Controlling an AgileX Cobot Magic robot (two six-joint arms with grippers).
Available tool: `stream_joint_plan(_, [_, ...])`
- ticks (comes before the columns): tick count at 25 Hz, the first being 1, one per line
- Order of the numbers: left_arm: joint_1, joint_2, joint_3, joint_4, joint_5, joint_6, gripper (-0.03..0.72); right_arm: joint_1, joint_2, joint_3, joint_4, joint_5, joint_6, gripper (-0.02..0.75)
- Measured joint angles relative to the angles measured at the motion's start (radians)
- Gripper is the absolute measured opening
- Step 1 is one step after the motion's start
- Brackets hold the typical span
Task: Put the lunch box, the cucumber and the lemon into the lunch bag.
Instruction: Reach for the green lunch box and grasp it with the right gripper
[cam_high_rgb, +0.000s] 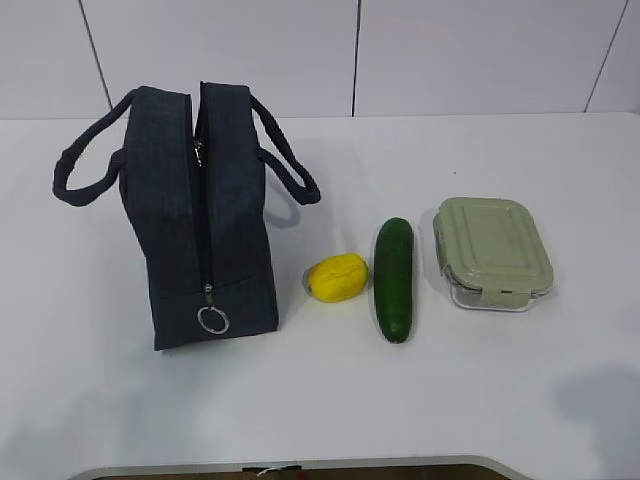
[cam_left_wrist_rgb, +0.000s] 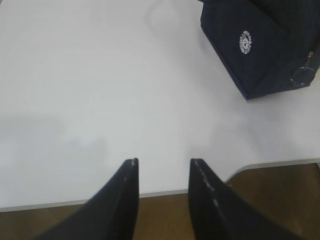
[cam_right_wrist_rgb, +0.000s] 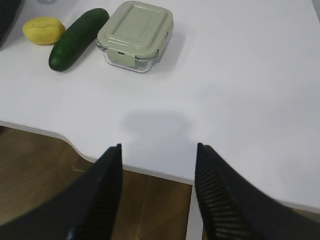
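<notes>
White table (cam_high_rgb: 500, 380): lunch box (cam_right_wrist_rgb: 135, 35) seemingly well beyond gaping right claw (cam_right_wrist_rgb: 157, 152).

Ext. high-front; wrists low, table-edge

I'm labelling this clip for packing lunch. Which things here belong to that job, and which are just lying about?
Part of the job:
- lunch bag, zipper closed
- lemon
- cucumber
- lunch box, lid on

Just lying about:
- nothing; only the bare white table shows besides these four
</notes>
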Motion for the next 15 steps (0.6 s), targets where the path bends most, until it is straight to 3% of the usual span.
stream_joint_plan(8, [0.000,0.000,0.000,0.000,0.000,0.000,0.242,0.000,0.000,0.000,-0.007,0.000,0.001,0.388])
stream_joint_plan(15, [0.000,0.000,0.000,0.000,0.000,0.000,0.242,0.000,0.038,-0.026,-0.119,-0.004,0.011,0.388])
